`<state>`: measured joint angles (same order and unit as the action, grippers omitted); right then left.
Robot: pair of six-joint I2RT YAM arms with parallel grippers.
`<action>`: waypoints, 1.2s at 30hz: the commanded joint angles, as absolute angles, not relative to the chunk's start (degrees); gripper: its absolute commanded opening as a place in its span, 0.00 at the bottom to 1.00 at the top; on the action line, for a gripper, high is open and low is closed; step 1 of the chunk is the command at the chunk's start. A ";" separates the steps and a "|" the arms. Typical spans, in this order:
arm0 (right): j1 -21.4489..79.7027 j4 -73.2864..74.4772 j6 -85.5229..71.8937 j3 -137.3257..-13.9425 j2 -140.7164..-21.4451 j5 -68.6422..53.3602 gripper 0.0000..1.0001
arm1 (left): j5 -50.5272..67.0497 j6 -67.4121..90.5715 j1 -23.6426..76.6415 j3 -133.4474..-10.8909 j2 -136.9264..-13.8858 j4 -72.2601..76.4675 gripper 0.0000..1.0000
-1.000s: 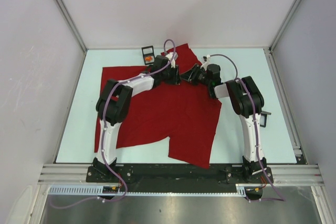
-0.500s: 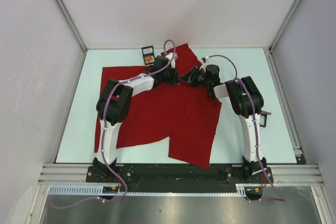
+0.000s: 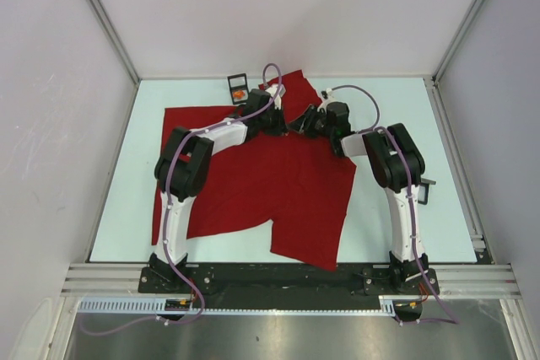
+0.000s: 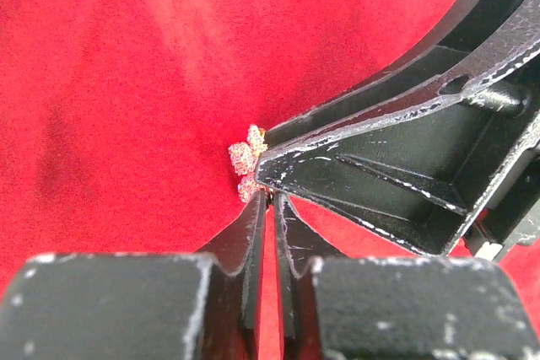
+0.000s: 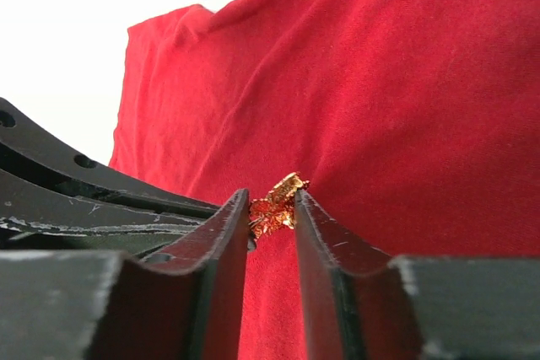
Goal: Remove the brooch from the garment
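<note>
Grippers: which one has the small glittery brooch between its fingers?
The right gripper: the gold-red brooch sits between its black fingers. The left gripper has its fingers nearly closed at the red cloth T-shirt just beside it.

The left arm (image 3: 181,166) and the right arm (image 3: 392,158) rise from their bases, bend at the elbow and reach inward. There the left end effector (image 3: 285,125) and the right end effector (image 3: 299,123) meet tip to tip (all but touching). The left's jaws stand almost together with a thin slit between them, while the right's stand part-way apart, pinching the brooch (image 5: 274,204).
</note>
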<state>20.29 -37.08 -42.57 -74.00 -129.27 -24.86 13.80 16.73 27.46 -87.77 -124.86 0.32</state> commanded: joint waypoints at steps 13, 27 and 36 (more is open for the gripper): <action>20.39 -38.24 -38.23 -71.10 -123.84 -20.31 0.27 | 13.18 18.19 26.89 -88.77 -124.63 0.70 0.00; 24.43 -29.88 -31.03 -75.50 -124.98 -10.28 0.00 | 14.15 19.42 26.89 -89.56 -125.07 0.44 0.00; 25.93 -28.48 -27.51 -77.25 -125.24 -8.35 0.00 | 14.94 19.25 26.89 -89.65 -125.07 -1.32 0.00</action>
